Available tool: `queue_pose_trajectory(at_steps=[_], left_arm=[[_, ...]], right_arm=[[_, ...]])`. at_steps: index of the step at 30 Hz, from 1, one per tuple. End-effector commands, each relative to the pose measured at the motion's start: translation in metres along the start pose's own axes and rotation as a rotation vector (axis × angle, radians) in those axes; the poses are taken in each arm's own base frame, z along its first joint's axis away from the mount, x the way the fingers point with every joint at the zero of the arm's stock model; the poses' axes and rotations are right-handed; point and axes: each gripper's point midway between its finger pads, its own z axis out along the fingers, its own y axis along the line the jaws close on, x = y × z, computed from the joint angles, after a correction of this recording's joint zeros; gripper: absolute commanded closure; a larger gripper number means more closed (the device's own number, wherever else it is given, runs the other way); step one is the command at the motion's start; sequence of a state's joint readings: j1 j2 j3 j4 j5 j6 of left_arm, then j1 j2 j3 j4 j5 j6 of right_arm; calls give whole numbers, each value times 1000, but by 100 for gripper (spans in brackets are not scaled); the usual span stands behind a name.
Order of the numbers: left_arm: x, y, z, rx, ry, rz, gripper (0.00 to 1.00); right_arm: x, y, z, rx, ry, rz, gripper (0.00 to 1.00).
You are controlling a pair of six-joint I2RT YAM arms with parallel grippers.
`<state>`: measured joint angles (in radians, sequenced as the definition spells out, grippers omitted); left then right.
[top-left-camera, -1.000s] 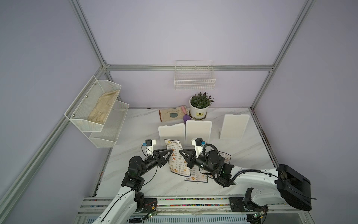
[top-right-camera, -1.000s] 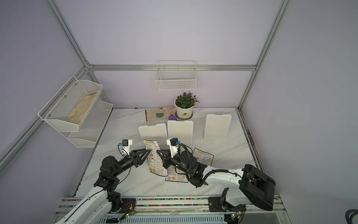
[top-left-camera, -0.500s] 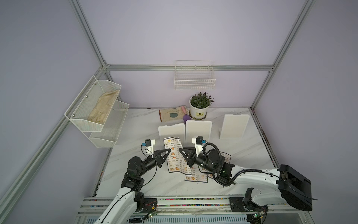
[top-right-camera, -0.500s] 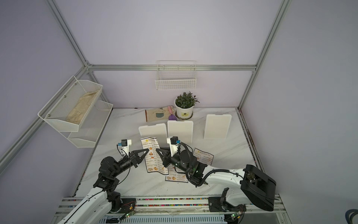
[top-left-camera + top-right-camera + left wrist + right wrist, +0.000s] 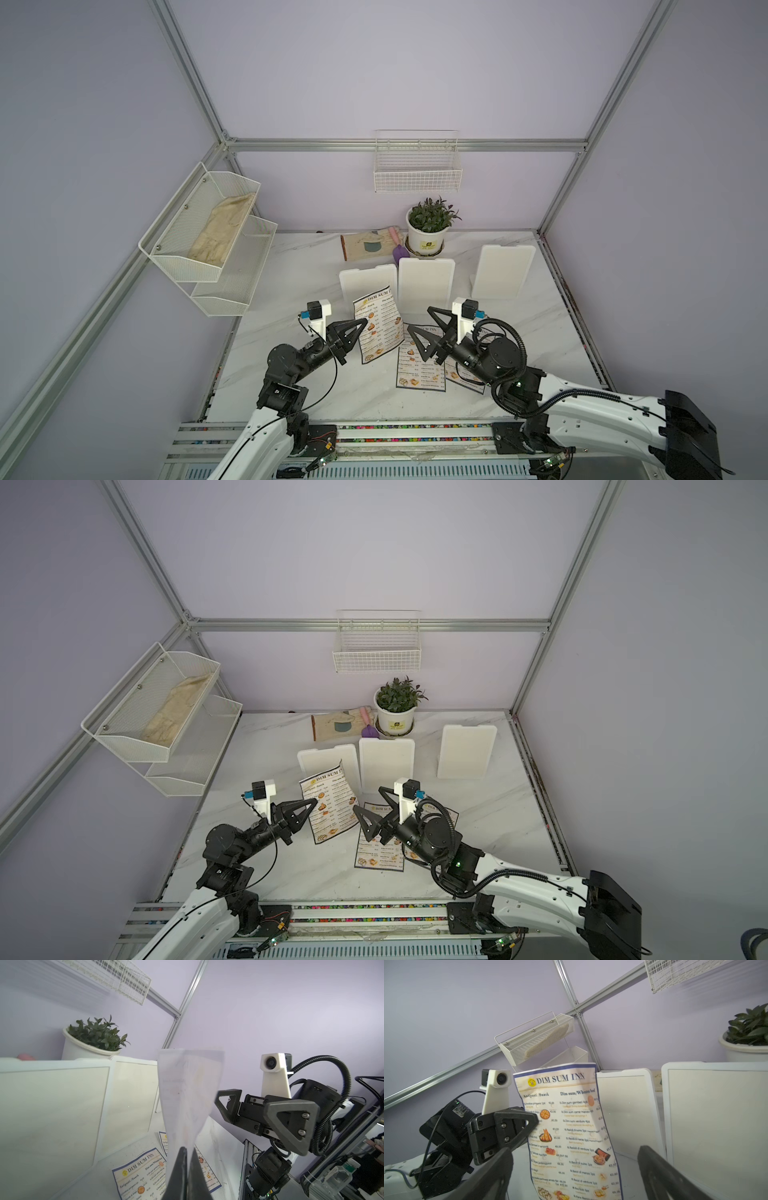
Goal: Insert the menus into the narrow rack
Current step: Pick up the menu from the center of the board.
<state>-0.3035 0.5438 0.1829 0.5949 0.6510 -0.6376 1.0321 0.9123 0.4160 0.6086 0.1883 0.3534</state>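
Observation:
One menu (image 5: 379,322) stands upright above the table, its left edge pinched in my left gripper (image 5: 365,323), which is shut on it. The left wrist view shows its pale back (image 5: 187,1093) rising from the shut left gripper (image 5: 186,1151). My right gripper (image 5: 419,318) is open just right of the sheet and apart from it. The printed face (image 5: 566,1126) fills the right wrist view between the wide-spread fingers (image 5: 500,1165). A second menu (image 5: 420,368) lies flat on the marble, and a third (image 5: 467,376) is partly under my right arm. The narrow white wire rack (image 5: 417,170) hangs on the back wall.
Three white upright boards (image 5: 368,284) (image 5: 426,286) (image 5: 503,272) stand behind the menus. A potted plant (image 5: 430,226) and a brown pad (image 5: 368,245) sit at the back. A two-tier mesh shelf (image 5: 208,232) with a beige cloth hangs on the left wall.
My left gripper has shut on the raised menu's edge. My right gripper has opened wide and let the sheet go, drawing back a little to the right.

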Motion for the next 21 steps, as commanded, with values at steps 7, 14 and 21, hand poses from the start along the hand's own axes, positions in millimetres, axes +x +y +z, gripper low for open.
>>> queue_pose_trajectory(at_steps=[7, 14, 21], left_arm=[[-25, -47, 19, 224, -27, 250, 100], [-23, -59, 25, 304, -34, 274, 100], [-22, -61, 28, 323, -31, 279, 100]], right_arm=[[10, 0, -9, -110, 60, -140, 3], [14, -20, -3, -226, 112, -71, 3], [36, 2, 5, -421, 177, -53, 3]])
